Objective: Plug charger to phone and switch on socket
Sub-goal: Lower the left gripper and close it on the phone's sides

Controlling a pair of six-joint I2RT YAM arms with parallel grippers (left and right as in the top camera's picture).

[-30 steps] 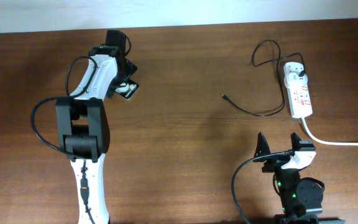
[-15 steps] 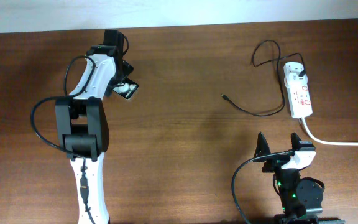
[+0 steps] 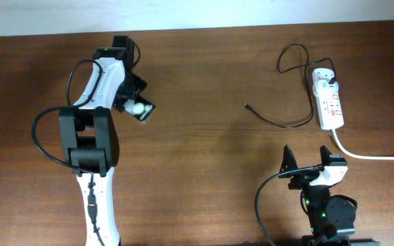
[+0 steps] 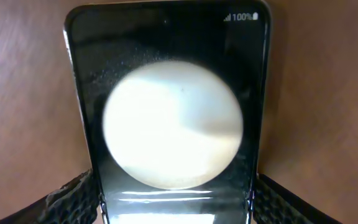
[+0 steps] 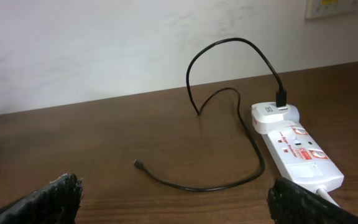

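The phone (image 3: 142,109) is a small black slab with a white round spot, lying at the far left of the table. My left gripper (image 3: 133,102) is shut on it. In the left wrist view the phone (image 4: 173,124) fills the frame, its sides between my left gripper's fingers (image 4: 173,208). The charger cable (image 3: 279,124) lies loose at the right, with its connector tip (image 3: 245,105) pointing left and its other end at the white adapter (image 3: 327,78) in the socket (image 3: 331,106). My right gripper (image 3: 308,158) is open and empty near the front edge, well short of the cable (image 5: 216,186) and the socket (image 5: 300,152).
The socket's thick white cord (image 3: 371,156) runs off the right edge of the table. A pale wall (image 5: 104,50) stands behind the table's far edge. The wooden tabletop (image 3: 204,171) lies between the two arms.
The left gripper has shifted slightly, and the phone in it has turned and moved a little down and to the right. The right arm, the cable and the socket have not moved.
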